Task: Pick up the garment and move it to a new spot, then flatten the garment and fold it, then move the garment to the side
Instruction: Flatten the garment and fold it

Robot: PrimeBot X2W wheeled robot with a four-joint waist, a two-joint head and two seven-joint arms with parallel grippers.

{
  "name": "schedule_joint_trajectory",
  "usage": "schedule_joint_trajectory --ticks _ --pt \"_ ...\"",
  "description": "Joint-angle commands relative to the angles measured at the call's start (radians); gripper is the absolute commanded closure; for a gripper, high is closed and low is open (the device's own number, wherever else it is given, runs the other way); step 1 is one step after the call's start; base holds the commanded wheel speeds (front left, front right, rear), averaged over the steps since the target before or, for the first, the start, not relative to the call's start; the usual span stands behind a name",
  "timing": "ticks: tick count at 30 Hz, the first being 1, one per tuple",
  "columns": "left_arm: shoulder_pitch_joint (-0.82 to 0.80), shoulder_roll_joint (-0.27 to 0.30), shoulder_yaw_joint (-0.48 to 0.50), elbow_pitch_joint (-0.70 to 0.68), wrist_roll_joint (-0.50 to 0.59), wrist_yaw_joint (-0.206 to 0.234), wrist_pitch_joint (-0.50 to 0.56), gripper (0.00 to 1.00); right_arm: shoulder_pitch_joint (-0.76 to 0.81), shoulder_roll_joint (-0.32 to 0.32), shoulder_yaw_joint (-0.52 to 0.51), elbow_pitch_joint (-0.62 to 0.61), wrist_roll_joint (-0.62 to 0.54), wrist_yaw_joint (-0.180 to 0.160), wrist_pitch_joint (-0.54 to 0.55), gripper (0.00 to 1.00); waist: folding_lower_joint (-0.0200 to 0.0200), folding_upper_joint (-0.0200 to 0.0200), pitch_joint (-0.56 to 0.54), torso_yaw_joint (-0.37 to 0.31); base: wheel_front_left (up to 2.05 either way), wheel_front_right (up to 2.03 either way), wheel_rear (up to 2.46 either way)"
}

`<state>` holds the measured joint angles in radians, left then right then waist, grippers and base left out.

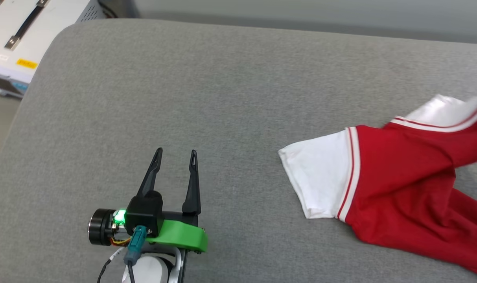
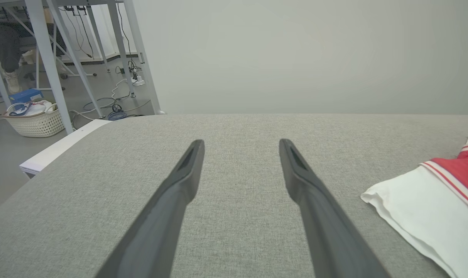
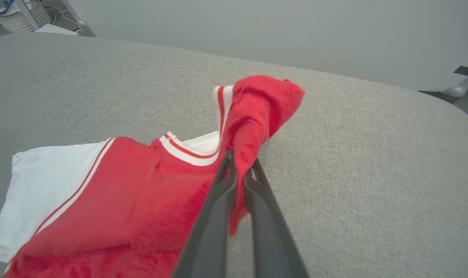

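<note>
Garment: a red T-shirt [image 1: 399,177] with white short sleeves; red-and-white striped trim runs along the sleeve seam and round the collar.
Garment, lay: crumpled rather than spread out. One white sleeve lies flat and points toward the middle of the surface, while the red body is creased into folds behind it.
Garment, place: on the right part of the grey padded surface [image 1: 183,78] in the head view, running off that picture's right edge.
Garment, lifted part: in the right wrist view a bunch of red cloth [image 3: 122,200] beside the collar stands up off the surface, with a strip of striped trim just behind it.
Right gripper: the right gripper [image 3: 241,160] is clenched on that bunch, its two dark fingers nearly together with the red cloth pinched between them and rising above their tips.
Left gripper: the left gripper [image 1: 176,153] is released, its fingers spread wide over bare grey cloth and holding nothing.
Left gripper, relation: it sits to the left of the white sleeve and apart from it; in its own view [image 2: 241,144] the sleeve [image 2: 423,208] lies at the right edge.
Surface: grey woven cloth with rounded corners.
Surroundings: a white equipment case [image 1: 26,31] with a yellow label stands past the far left corner; a pale woven basket [image 2: 35,121], metal frame legs [image 2: 52,58] and cables are on the floor beyond.
</note>
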<state>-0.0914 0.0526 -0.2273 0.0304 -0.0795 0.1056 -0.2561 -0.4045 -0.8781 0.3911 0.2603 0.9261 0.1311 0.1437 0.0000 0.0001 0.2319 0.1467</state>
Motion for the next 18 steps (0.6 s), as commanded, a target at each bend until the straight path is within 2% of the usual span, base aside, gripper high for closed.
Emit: schedule_joint_trajectory --ticks 1,6,10,14,18 --pt "0.016 -0.002 0.005 0.000 0.009 -0.005 -0.006 0.00 0.059 0.013 -0.053 0.002 -0.001 0.000 -0.015 1.00 0.0000 -0.0001 -0.045 -0.052 0.00 0.00 0.00" --pt "0.035 -0.002 0.015 -0.001 0.013 -0.011 -0.006 0.00 0.247 0.072 -0.276 -0.016 -0.038 0.000 -0.030 1.00 0.0000 -0.0001 -0.056 -0.087 0.00 0.00 0.00" --pt "0.038 -0.002 0.017 0.000 0.015 -0.016 -0.006 0.00 0.389 0.145 -0.474 -0.046 -0.087 0.000 -0.006 1.00 0.0000 -0.0001 -0.056 -0.104 0.00 0.00 0.00" --pt "0.031 -0.002 0.013 0.000 0.015 -0.018 -0.006 0.00 0.486 0.217 -0.646 -0.092 -0.157 0.000 0.036 1.00 0.0000 -0.0001 -0.052 -0.105 0.00 0.00 0.00" --pt "0.020 -0.002 0.006 -0.001 0.014 -0.021 -0.006 0.00 0.523 0.287 -0.760 -0.178 -0.209 0.000 0.103 1.00 0.0000 -0.0001 -0.039 -0.093 0.00 0.00 0.00"
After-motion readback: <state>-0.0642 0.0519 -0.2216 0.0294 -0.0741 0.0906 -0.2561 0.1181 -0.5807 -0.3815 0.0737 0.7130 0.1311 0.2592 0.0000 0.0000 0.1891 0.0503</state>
